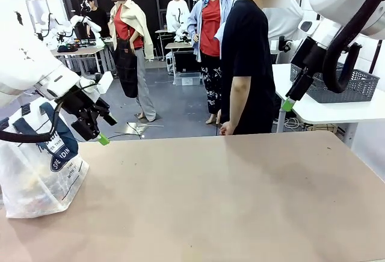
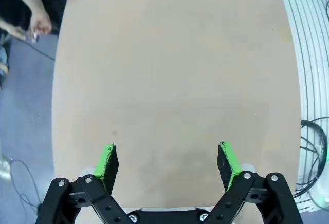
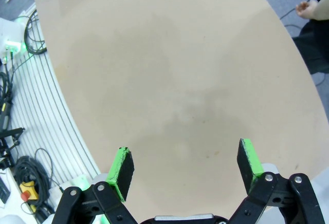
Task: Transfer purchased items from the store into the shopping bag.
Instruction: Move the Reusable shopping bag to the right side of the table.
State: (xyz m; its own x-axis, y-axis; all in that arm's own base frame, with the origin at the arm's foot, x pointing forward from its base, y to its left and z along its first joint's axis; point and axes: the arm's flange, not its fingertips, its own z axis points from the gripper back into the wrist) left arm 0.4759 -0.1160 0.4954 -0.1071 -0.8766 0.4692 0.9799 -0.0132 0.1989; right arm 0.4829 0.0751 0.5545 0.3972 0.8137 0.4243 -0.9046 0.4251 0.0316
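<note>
At 9 o'clock stands translucent white plastic shopping bag w/ goods inside, dark grey mesh basket at 2 o'clock on another table; both grippers gape, empty — prob. near done.

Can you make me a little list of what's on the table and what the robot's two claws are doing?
table: brown top, bare in the middle
bag: white plastic bag with blue handles, standing at the table's left edge
basket: grey mesh basket on a white side table at the far right
left gripper: open, holding nothing, above the table
right gripper: open, holding nothing, above the table
person: standing at the far side, hand hanging down by the table edge
</note>
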